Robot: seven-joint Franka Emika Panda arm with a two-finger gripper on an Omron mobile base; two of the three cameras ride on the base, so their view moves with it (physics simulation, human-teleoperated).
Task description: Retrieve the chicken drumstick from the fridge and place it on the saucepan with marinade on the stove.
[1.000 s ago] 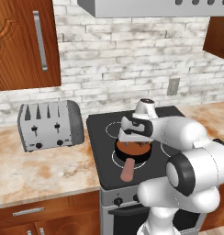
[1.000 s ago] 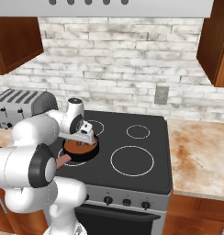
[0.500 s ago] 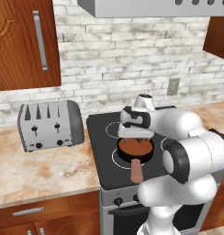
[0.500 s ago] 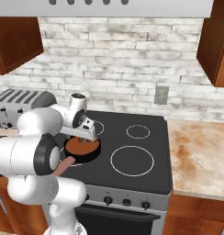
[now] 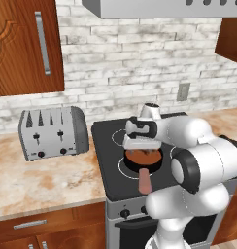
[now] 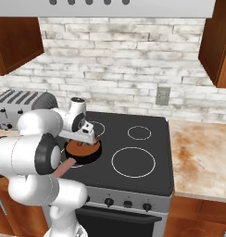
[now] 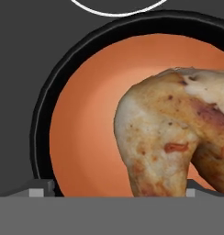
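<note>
The chicken drumstick (image 7: 173, 137), golden-brown and lumpy, lies in the reddish-brown marinade of the black saucepan (image 7: 45, 110). The saucepan (image 5: 142, 159) (image 6: 82, 152) sits on the front left burner of the stove (image 5: 108, 170) (image 6: 147, 134), its pinkish handle (image 5: 145, 181) pointing to the stove's front. My gripper (image 5: 140, 145) (image 6: 85, 140) (image 7: 114, 192) hangs just above the pan and is open. Its fingertips (image 7: 36, 190) stand wide apart on either side of the drumstick. The fridge is out of view.
A steel toaster (image 5: 52, 131) (image 6: 22, 104) stands on the marbled counter (image 5: 42, 185) left of the stove. More counter (image 6: 203, 152) lies to the right. Wooden cabinets (image 5: 23, 44) and a range hood (image 6: 128, 7) hang above.
The arm's elbow has risen and the hand has shifted slightly over the pan. The jaws have stayed wide apart and the pan has moved slightly.
</note>
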